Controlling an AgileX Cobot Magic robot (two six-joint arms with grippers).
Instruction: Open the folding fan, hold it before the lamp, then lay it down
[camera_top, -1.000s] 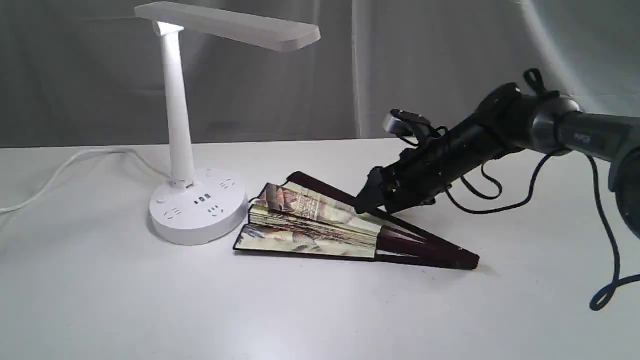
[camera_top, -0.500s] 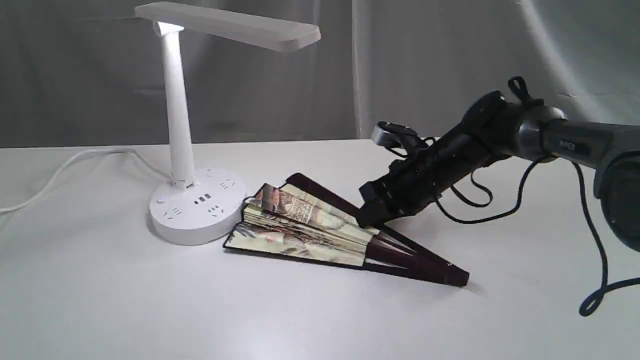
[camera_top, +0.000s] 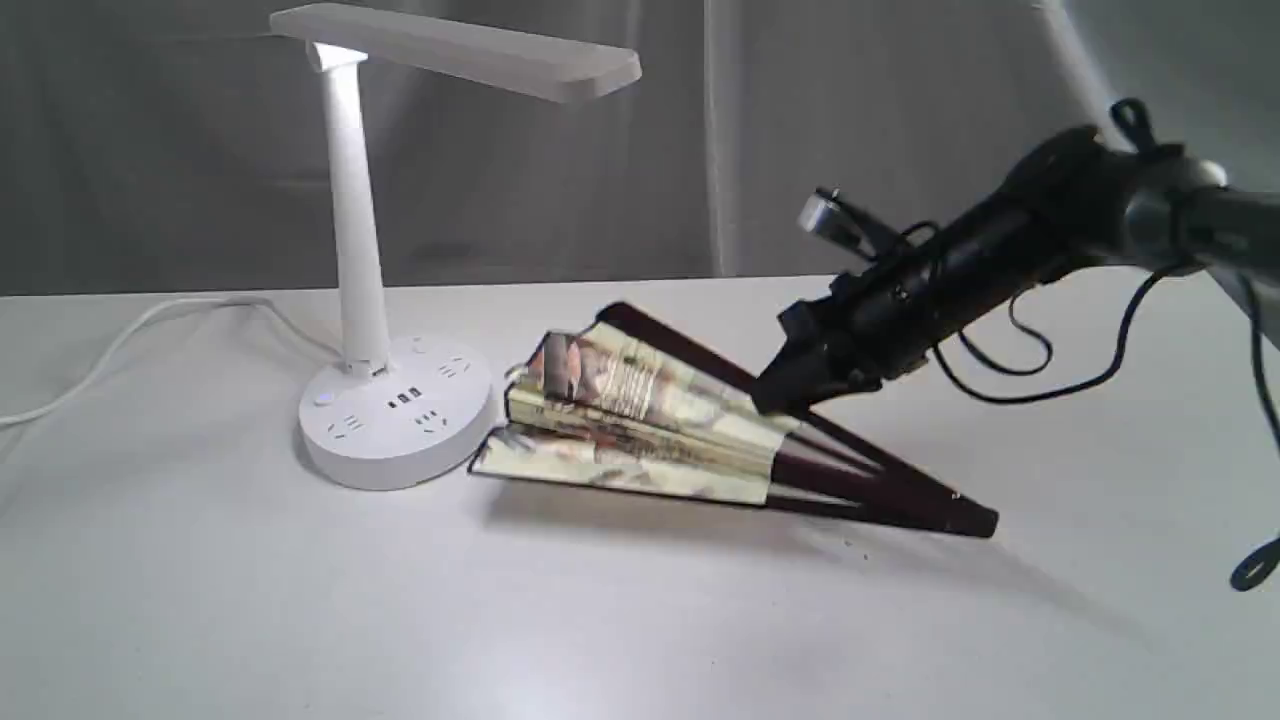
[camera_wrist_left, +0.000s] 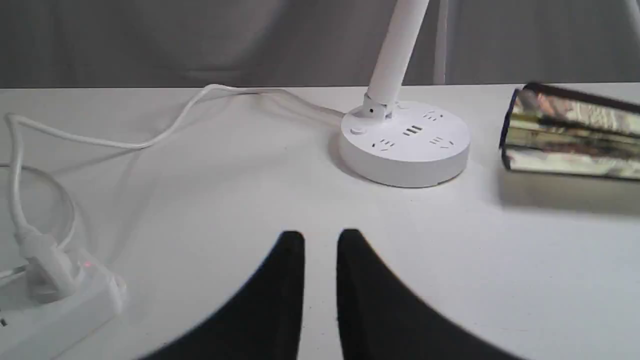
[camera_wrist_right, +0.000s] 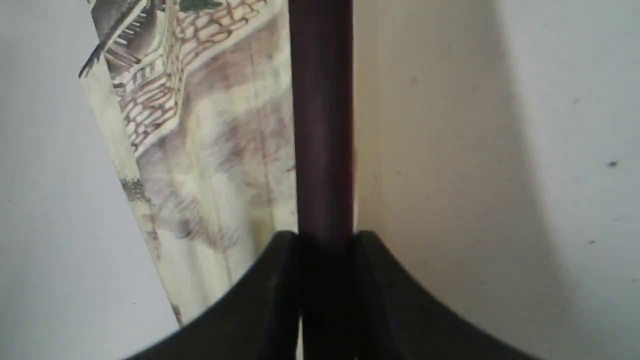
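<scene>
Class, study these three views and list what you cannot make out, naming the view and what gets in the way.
Left wrist view: the frame edge cuts off the head of the lamp and most of the fan.
Right wrist view: the right pincer covers the fan's rib where it grips; the hinge is out of frame.
Exterior view: the fan's print is blurred; the left pincer lies outside the frame.
</scene>
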